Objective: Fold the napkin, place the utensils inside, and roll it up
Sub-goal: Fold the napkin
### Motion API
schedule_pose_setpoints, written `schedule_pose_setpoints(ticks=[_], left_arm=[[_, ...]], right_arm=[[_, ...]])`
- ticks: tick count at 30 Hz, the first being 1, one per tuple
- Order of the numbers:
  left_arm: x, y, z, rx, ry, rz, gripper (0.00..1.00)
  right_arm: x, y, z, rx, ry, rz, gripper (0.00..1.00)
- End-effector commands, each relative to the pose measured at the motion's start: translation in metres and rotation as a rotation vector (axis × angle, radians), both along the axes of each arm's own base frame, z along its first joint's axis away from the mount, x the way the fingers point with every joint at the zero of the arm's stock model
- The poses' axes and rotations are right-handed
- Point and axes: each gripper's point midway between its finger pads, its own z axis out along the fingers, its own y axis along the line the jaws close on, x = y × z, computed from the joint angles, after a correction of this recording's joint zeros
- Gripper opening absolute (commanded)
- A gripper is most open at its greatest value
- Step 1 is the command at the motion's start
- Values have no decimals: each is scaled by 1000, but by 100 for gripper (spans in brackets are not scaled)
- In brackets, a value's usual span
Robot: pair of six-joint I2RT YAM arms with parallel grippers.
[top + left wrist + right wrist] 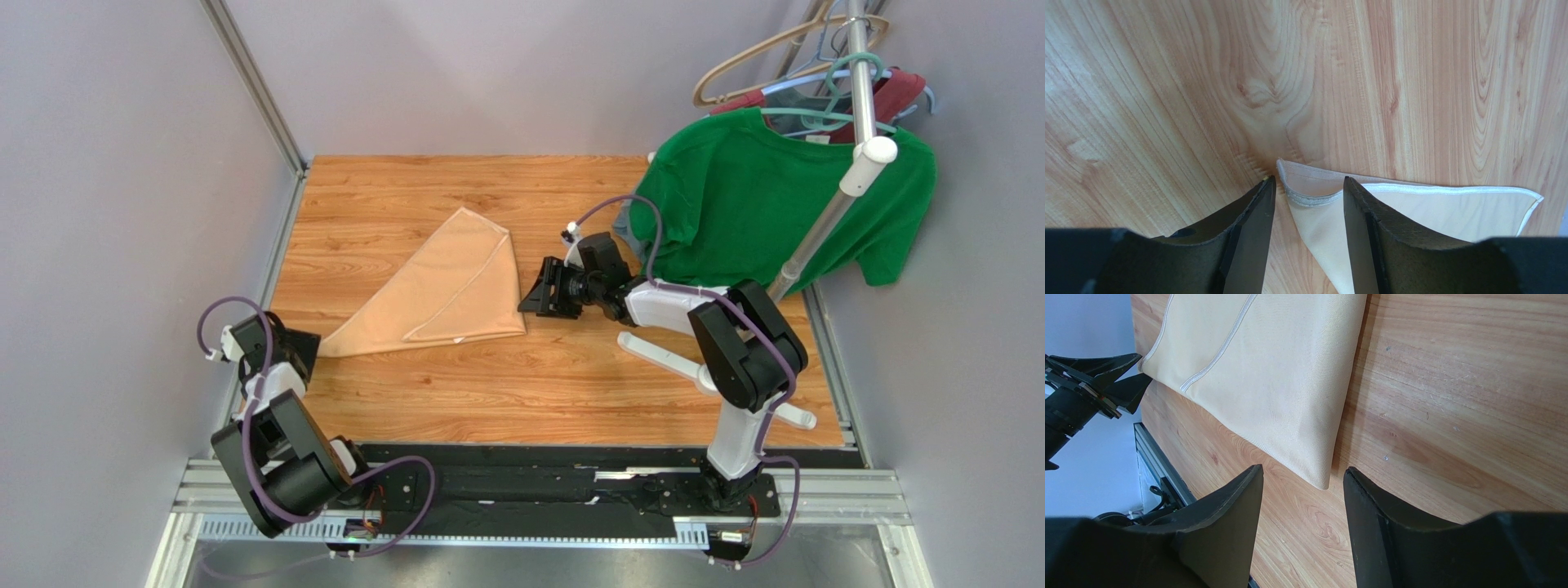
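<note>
Right now I am looking at the napkin (442, 294) lying flat on the table (405, 196), left of centre, already folded into a long triangle, so I am judging the step in hand to be the next fold. The left gripper (304, 350) is sitting at the cloth's near-left tip. In its wrist view the jaws are standing apart with the hemmed corner (1310, 195) between them, unpinched. The right gripper (535, 301) is hovering just beside the near-right corner, jaws also spread and holding nothing. That corner is pointing into the gap in its own view (1324, 478).

To do this well, I am planning to bring the left gripper down until one finger is sliding under the hem, then close on both layers together (a single layer would peel the fold open). I am also meaning to keep the lift low and carry the corner across slowly, so the thin cloth is not dragging or bunching.

As for the lie of the napkin, its long axis is running diagonally, from the near-left of the table toward the far-right. The narrow tip is pointing at the left arm's side, and the broad end is facing the right gripper. A seam line is showing along the upper layer (1220, 352).
</note>
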Motion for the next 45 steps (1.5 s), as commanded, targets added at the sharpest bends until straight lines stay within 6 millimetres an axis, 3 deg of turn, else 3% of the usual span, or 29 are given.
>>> schedule_pose_setpoints(ticks=[1,10,19,22,30,35,37,38,40,41,43,44,45], left_arm=[[8,6,7,15,-6,-30,52],[9,3,10,24,-21,-53,41],[13,-1,10,21,-30,-97,3],[21,-1,19,48,-95,-118,0],[53,-23,78,150,-310,-304,0],[81,-69,107,185,-390,-495,0],[91,-87,109,188,-396,-570,0],[101,-105,118,198,-419,-631,0],[112,-121,119,204,-422,-692,0],[121,-140,133,216,-462,-752,0],[131,-159,133,206,-470,-817,0],[140,-169,145,219,-504,-849,0],[142,-189,147,216,-514,-909,0]], right_arm=[[7,5,16,40,-45,1,55],[7,7,12,49,-35,4,54],[6,3,19,50,-42,-9,54],[5,1,24,54,-52,-13,54],[4,-16,29,45,-67,-27,54],[3,-23,21,43,-58,-38,54],[4,-25,20,46,-58,-41,54],[2,-25,18,47,-52,-40,54],[1,-26,17,47,-52,-40,55],[0,-26,16,46,-49,-39,54],[-1,-29,15,43,-49,-45,54],[-3,-30,14,41,-44,-47,54],[-3,-31,13,36,-45,-48,54]])
